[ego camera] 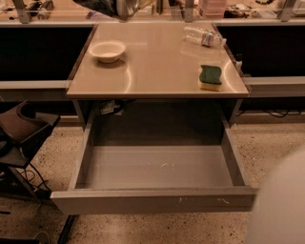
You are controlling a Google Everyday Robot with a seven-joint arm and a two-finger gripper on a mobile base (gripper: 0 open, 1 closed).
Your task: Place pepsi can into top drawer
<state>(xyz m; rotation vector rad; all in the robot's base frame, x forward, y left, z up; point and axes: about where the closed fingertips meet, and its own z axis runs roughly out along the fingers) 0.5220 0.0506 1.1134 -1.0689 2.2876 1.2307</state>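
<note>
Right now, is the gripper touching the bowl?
Apart. The camera view shows the gripper at the top edge, with bare tabletop between it and the bowl.

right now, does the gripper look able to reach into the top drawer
Probably yes. The gripper sits at the view's top edge, over the table's far side, away from the drawer. The drawer is pulled out with nothing showing inside, so coming down from above looks unblocked.

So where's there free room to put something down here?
The top drawer is bare throughout. Tabletop: wide middle patch between bowl and sponge; the bottle crowds the far right corner. The gripper hangs at the far edge.
</note>
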